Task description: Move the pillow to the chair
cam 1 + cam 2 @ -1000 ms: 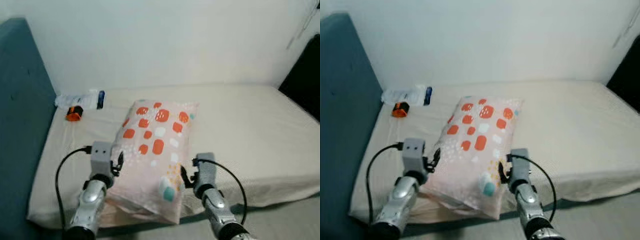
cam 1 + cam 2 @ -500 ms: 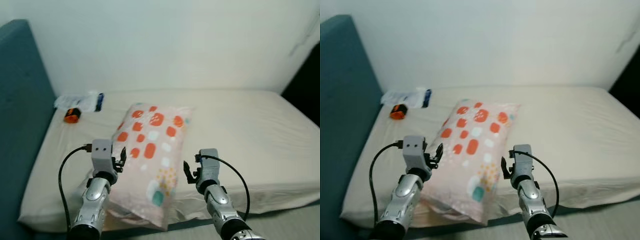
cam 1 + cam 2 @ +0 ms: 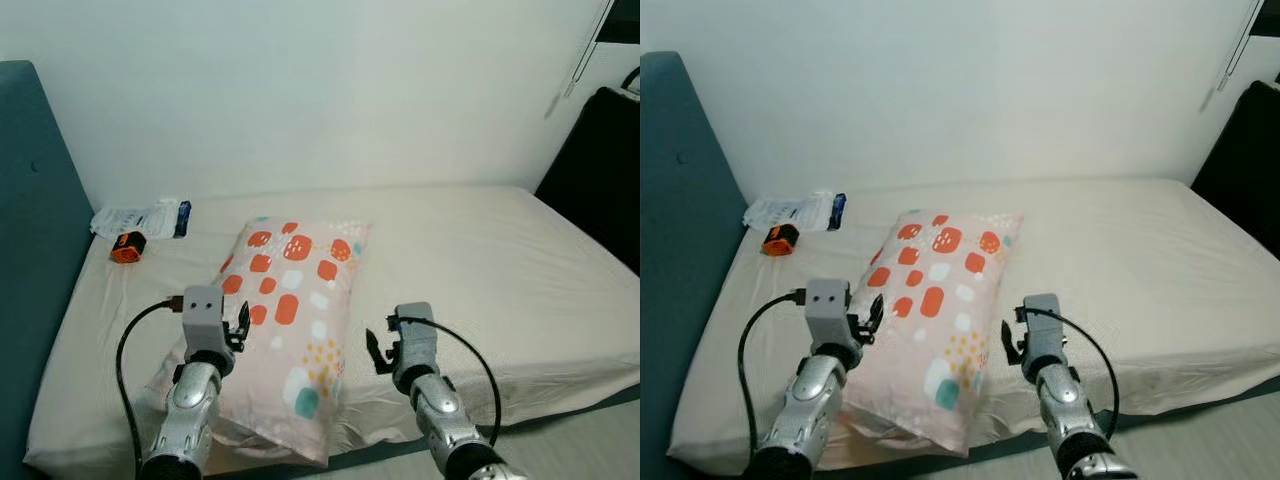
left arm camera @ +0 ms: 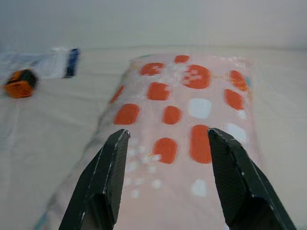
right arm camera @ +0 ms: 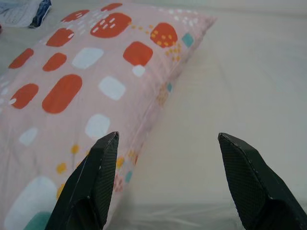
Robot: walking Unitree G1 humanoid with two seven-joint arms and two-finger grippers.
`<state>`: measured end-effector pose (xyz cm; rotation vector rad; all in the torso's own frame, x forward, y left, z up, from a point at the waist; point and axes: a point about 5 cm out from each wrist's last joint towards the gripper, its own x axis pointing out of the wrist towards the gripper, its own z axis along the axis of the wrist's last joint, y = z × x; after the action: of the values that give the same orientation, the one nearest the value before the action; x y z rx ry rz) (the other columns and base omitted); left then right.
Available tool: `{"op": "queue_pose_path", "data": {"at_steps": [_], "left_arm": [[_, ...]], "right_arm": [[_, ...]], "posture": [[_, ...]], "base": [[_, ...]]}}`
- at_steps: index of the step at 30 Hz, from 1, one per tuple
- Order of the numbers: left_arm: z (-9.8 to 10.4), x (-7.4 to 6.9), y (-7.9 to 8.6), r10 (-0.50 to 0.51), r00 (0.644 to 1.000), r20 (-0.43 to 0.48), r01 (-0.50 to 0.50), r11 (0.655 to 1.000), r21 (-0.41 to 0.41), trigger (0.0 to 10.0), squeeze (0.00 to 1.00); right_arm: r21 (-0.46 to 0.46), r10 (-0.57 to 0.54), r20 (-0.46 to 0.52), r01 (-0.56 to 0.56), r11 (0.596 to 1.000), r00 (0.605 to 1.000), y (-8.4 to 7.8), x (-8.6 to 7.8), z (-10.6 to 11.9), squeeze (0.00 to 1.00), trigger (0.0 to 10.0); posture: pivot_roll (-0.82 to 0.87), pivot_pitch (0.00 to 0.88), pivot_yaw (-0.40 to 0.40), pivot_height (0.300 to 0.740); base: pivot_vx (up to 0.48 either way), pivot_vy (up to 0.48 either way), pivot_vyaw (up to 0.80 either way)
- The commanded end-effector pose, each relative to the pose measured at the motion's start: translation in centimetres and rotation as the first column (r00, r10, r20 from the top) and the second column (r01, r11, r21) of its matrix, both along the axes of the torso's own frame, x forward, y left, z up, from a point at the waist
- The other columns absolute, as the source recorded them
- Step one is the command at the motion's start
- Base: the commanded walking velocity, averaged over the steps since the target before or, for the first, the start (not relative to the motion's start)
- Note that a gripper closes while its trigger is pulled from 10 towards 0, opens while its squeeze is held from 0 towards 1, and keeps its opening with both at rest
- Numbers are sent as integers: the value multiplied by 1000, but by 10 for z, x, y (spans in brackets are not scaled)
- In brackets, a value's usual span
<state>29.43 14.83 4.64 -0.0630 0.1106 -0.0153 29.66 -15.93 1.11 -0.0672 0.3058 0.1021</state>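
Pink spotted pillow (image 3: pixel 285 335) lies on the bed (image 3: pixel 500 250); left gripper (image 4: pixel 165 184) and right gripper (image 5: pixel 168 179) flank it, fingers spread.

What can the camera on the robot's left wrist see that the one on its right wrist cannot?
The left wrist view alone takes in the small orange and black object lying on the cream bedsheet, with the open left gripper aimed over the pillow's left part. The right wrist view alone shows the open right gripper straddling the pillow's right edge. Both share the pink pillow with orange, white and teal patches and the clear plastic packet with a blue end.
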Motion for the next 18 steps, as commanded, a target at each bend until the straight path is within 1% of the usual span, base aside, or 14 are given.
{"op": "queue_pose_path", "data": {"at_steps": [1,7,8,14,16,18], "left_arm": [[-3,0,0,4,1000,-16,-4,1000,5,10000,0],[-4,-1,0,5,1000,-25,-5,1000,-8,10000,0],[-5,-2,1,6,999,-34,-6,1000,-5,10000,0],[-6,-2,3,14,999,-43,-14,1000,9,10000,0],[-4,-2,6,23,999,-30,-21,997,68,10000,0],[-4,-1,6,29,999,-28,-27,996,84,10000,0]], "right_arm": [[-12,14,-1,-14,1000,1000,3,0,0,0,10000],[9,6,8,-6,1000,1000,3,0,0,0,10000],[53,-16,14,15,999,1000,1,0,1,0,10000],[75,-39,27,37,997,999,-1,-1,2,0,10000],[69,-42,29,40,997,999,-1,-1,1,0,10000],[69,-41,28,39,997,999,-1,-1,1,0,10000]], "posture": [[57,0,-83,740],[55,0,-81,740],[57,0,-80,740],[60,0,-77,740],[58,0,-76,740],[59,0,-75,740]], "base": [[0,0,800],[0,0,800],[0,0,0],[0,0,0],[0,-480,0],[0,-480,0]]}}
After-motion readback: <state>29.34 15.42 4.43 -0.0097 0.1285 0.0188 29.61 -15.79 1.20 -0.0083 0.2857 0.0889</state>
